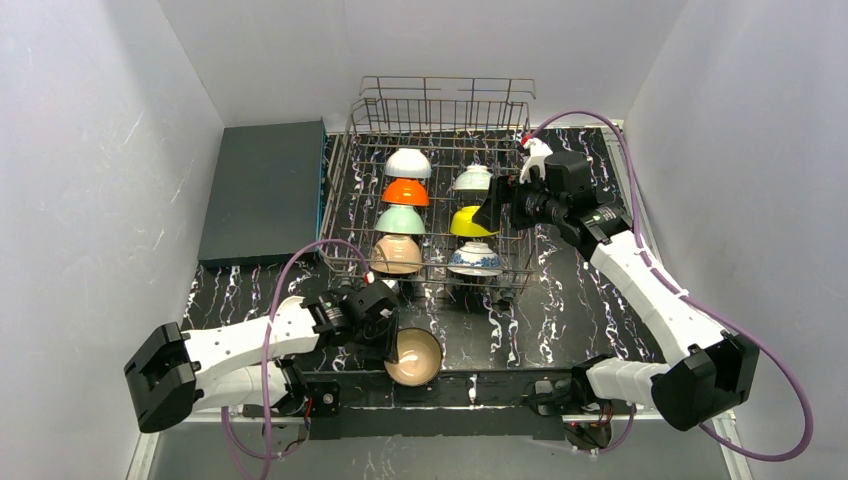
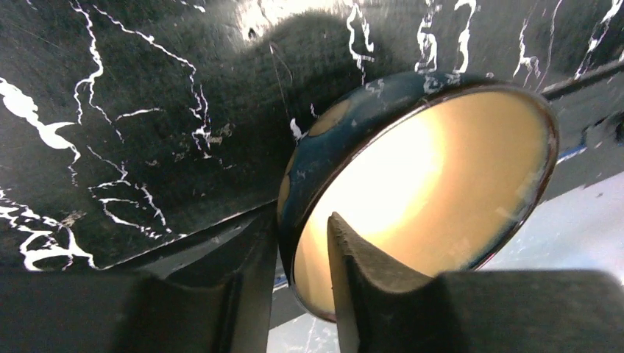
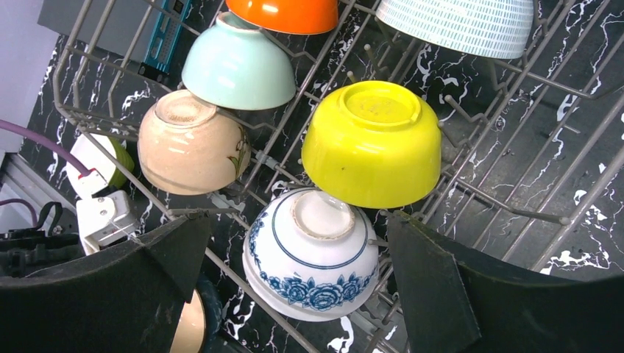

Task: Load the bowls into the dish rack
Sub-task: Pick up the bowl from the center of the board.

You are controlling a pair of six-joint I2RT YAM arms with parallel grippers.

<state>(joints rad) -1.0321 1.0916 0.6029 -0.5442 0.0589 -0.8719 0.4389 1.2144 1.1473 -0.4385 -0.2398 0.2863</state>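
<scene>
Bowls (image 1: 406,191): seven sit in the rack (image 1: 445,98), in two rows. Left claw (image 2: 298,224) is closing on the rim of the dark bowl (image 1: 414,357) at the table's (image 1: 560,320) near edge, not yet racked. Right claw (image 1: 495,205) hangs spread wide over the rack.

bowls (image 1: 406,191) line dish rack (image 1: 445,100) front to back, open space right of them

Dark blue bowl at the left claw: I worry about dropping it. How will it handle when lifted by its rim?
The dark blue bowl looks glazed and glossy, so probably slippery for the left claw straddling its rim. It seems rigid ceramic, likely chipping if dropped. Held at one edge, it may swing.
</scene>
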